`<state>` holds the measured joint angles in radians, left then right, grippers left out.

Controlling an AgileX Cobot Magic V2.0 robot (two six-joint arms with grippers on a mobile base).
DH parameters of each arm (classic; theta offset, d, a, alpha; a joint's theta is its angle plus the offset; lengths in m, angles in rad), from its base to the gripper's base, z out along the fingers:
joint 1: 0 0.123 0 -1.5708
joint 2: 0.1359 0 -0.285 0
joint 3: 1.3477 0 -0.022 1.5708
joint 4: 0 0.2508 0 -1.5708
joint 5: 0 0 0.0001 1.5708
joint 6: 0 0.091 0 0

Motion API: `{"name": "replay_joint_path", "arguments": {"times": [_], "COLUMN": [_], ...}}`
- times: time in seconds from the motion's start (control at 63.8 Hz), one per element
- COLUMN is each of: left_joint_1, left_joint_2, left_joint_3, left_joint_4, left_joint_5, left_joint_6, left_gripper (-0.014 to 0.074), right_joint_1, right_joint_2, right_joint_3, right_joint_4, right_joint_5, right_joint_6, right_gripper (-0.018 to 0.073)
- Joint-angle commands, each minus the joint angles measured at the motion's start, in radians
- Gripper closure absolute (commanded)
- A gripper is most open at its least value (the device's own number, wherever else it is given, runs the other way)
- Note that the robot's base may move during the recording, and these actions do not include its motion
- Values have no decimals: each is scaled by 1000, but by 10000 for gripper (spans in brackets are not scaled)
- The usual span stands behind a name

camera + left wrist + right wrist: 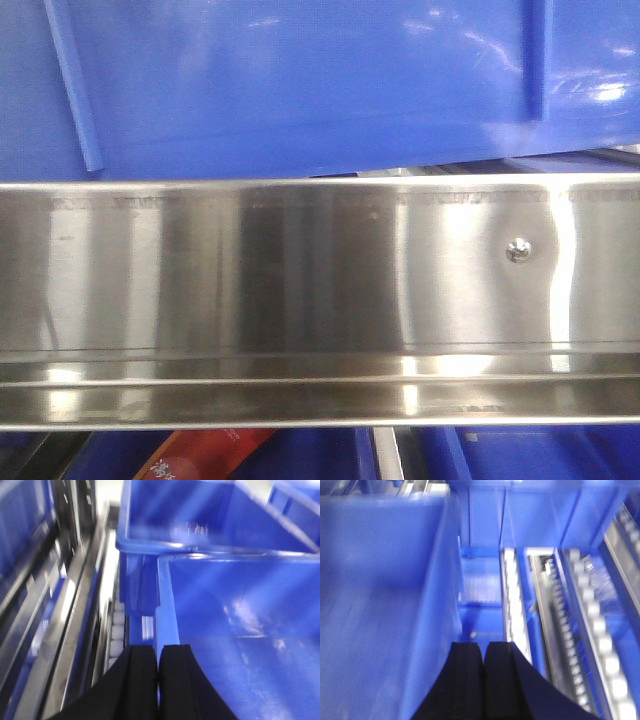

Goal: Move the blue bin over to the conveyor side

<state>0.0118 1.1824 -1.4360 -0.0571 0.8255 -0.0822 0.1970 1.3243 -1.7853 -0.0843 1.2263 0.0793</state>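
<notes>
The blue bin [300,80] is a large crate of bright-blue plastic with smooth, glossy walls, thin ribs down its side and a thick top rim. Its side wall stands just above the steel rail [300,290], with the lower edge slightly aslant to the rail. The bin is open-topped, and its bare, shiny floor shows in the left wrist view. The left gripper [159,652] pinches one wall at the rim. The right gripper [482,647], through heavy blur, seems to be closed on the opposite wall.
</notes>
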Motion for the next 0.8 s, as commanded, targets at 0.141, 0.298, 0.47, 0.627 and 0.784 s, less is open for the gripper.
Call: {"name": "replay_joint_path", "arguments": {"times": [0.141,0.298,0.47,0.627,0.784], "left_joint_1": [5,5,5,5,5], "left_joint_2": [113,145,151,151,151], "left_joint_3": [-94,-94,-94,-94,-94], "left_joint_4": [-5,-5,-5,-5,-5], "left_joint_5": [26,38,50,50,52], "left_joint_6": [0,0,0,0,0], "left_gripper": [593,593,593,593,593], "right_joint_1": [25,25,25,25,25], "right_joint_2": [134,167,171,186,220], "right_joint_3": [-96,-96,-96,-96,-96], "right_joint_4": [11,11,7,7,25], "right_joint_5": [-5,-5,-5,-5,-5], "right_joint_6": [28,24,24,24,24], "right_gripper": [624,619,318,209,209]}}
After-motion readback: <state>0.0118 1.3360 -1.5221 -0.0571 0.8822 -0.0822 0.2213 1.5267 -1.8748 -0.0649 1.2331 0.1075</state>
